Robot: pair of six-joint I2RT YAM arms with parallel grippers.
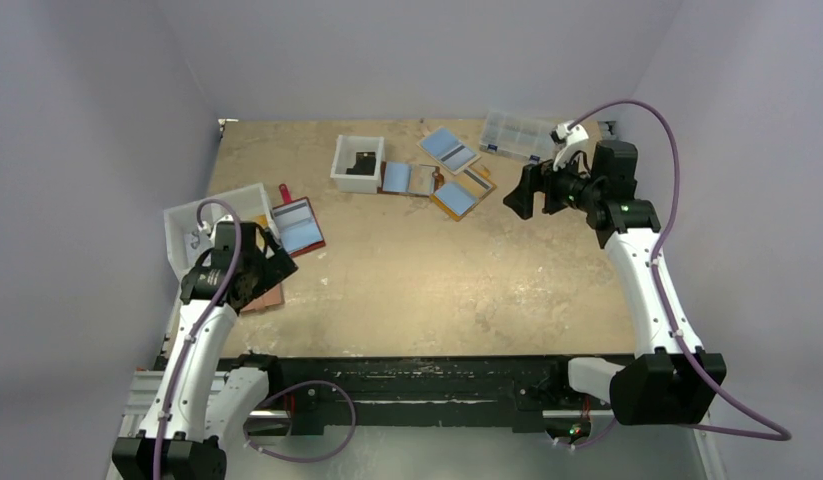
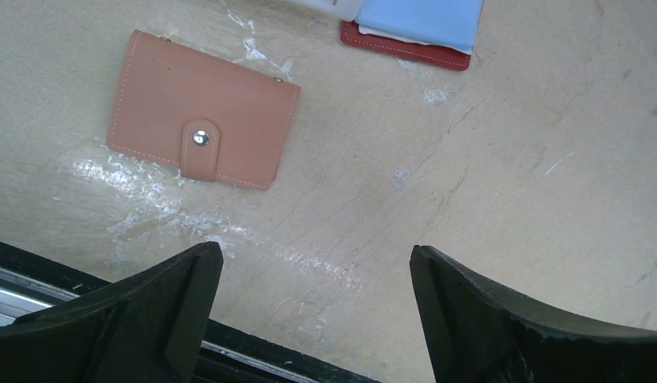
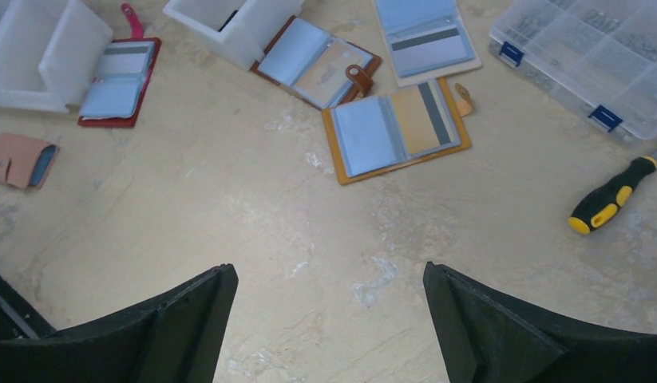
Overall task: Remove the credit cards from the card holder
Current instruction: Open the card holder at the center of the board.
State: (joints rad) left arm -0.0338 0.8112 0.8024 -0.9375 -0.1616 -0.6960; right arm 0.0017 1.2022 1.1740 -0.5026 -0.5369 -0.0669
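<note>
- Card holder [image 2: 201, 120]: tan, folded shut, its strap tab snapped over the front. It lies flat on the desk [image 2: 508, 199], near the left front corner.
- Left fingers [image 2: 149, 319]: spread wide and holding nothing. They hover above the desk, with the card holder just beyond them to the left, touching neither finger.
- Dark red wallet [image 2: 405, 49]: lies open farther back, showing light blue pockets.
- Right fingers [image 3: 508, 335]: spread wide and holding nothing, raised over the far right of the desk. An open orange wallet [image 3: 397, 128] lies ahead of them.
</note>
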